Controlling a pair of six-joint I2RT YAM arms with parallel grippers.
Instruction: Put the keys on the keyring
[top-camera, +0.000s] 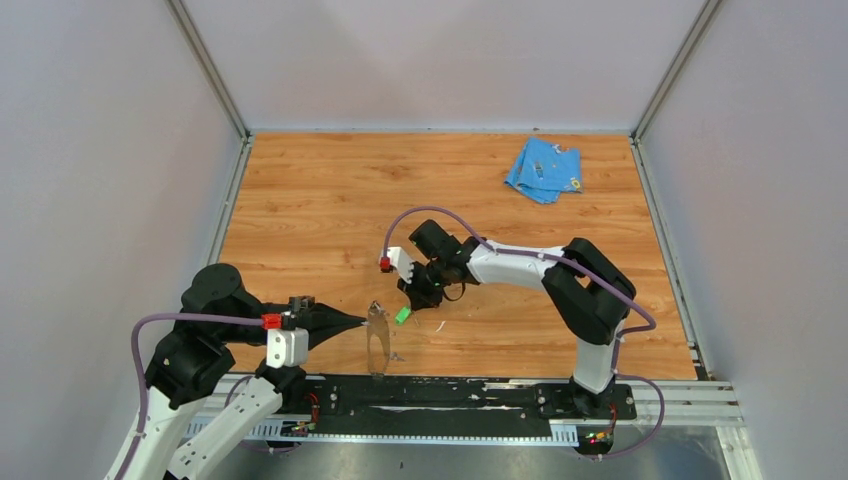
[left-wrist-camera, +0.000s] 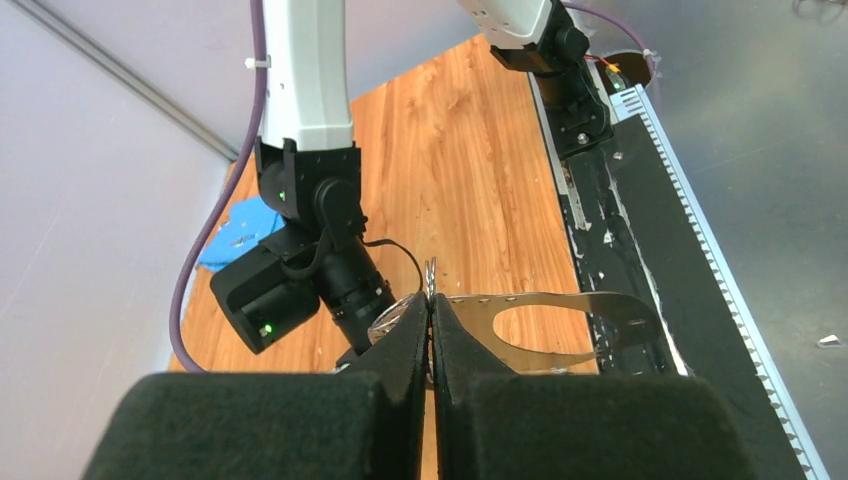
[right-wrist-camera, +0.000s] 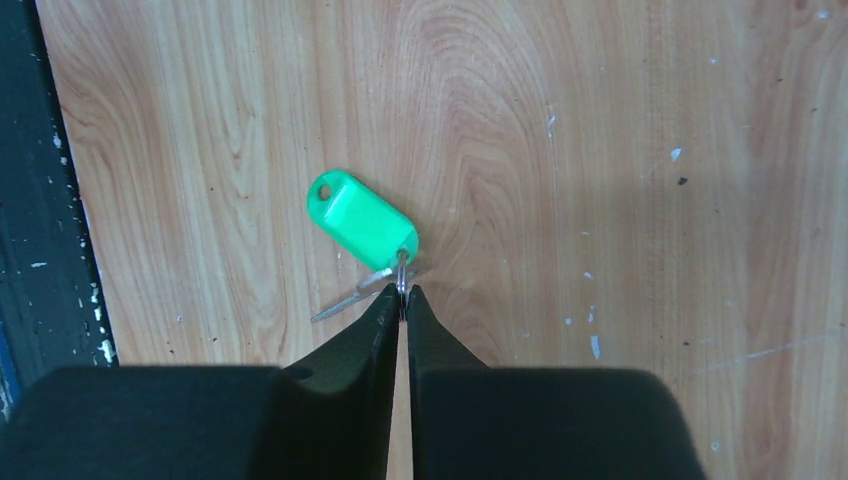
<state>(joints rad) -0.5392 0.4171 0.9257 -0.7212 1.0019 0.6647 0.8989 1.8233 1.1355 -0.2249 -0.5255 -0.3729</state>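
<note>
The left claw (left-wrist-camera: 430, 303) holds the keyring (left-wrist-camera: 612, 306) upright. The right claw (right-wrist-camera: 403, 295) pinches the green key (right-wrist-camera: 360, 218) to thread it on.

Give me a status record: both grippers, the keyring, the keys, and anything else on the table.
left gripper: shut on the keyring, which stands on edge
right gripper: shut on the small ring of the green key
blue key: not seen in any view
threading: not done; the green key is well below the keyring, not on it
cloth: light blue, far right part of the table
</note>
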